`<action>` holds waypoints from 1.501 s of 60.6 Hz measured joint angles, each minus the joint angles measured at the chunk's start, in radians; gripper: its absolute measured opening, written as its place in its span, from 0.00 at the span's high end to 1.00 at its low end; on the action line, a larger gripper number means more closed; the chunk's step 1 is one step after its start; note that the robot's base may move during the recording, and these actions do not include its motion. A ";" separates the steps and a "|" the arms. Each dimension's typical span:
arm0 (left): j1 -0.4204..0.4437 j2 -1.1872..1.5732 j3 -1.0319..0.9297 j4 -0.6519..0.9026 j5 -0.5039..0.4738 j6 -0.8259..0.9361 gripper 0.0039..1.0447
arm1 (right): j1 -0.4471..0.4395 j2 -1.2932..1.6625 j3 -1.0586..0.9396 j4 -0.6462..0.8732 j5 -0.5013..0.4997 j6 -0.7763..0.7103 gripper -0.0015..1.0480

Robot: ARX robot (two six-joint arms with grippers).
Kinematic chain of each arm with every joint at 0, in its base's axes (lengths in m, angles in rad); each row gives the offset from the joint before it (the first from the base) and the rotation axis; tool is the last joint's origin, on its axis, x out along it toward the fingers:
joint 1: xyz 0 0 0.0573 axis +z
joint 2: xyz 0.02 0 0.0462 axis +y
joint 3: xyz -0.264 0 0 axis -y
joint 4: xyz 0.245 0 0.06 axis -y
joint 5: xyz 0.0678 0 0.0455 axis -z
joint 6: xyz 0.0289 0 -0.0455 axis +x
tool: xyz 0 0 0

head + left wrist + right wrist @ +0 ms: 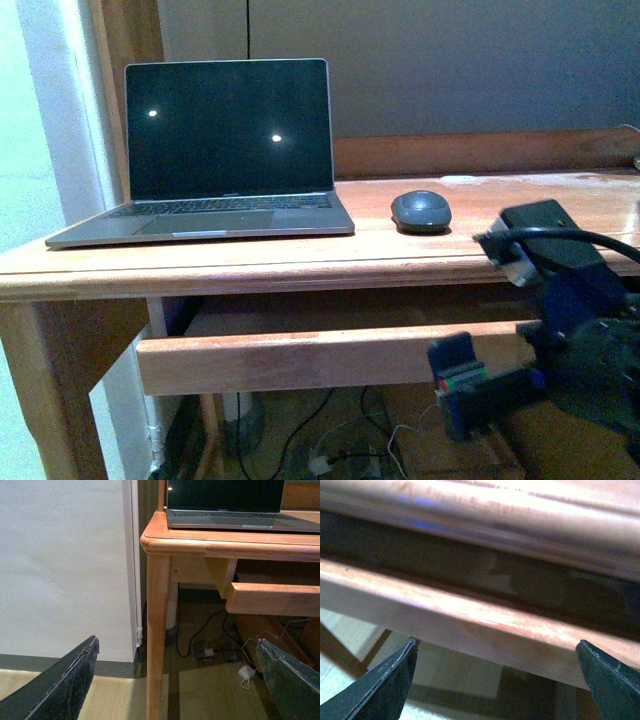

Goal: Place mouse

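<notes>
The mouse (421, 211), dark grey and domed, lies on the wooden desk (300, 262) just right of the laptop. It touches neither gripper. My right arm (570, 330) shows at the lower right, in front of the desk's front edge and below the mouse. My right gripper (497, 647) is open and empty, its view filled by the desk's edge and front rail (470, 615). My left gripper (177, 645) is open and empty, low by the desk's left leg (157, 630). The mouse does not show in either wrist view.
An open laptop (215, 160) with a dark screen stands on the desk's left half; its front edge also shows in the left wrist view (240, 520). A wooden rail (300, 360) runs under the desktop. Cables and a charger (220, 652) lie on the floor. A white wall (60, 555) stands left of the desk.
</notes>
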 joint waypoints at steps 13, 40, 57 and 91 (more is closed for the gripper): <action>0.000 0.000 0.000 0.000 0.000 0.000 0.07 | 0.019 0.079 0.164 -0.073 0.080 0.030 0.07; 0.000 0.000 0.000 0.000 0.000 0.000 0.07 | -0.176 -0.425 -0.177 -0.245 -0.158 0.154 0.07; 0.000 0.000 0.000 0.000 0.000 0.000 0.07 | -0.427 -0.970 -0.399 -0.487 -0.289 0.314 0.07; 0.000 0.000 0.000 0.000 0.001 0.000 0.07 | -0.286 -1.611 -0.631 -0.714 -0.062 0.194 0.33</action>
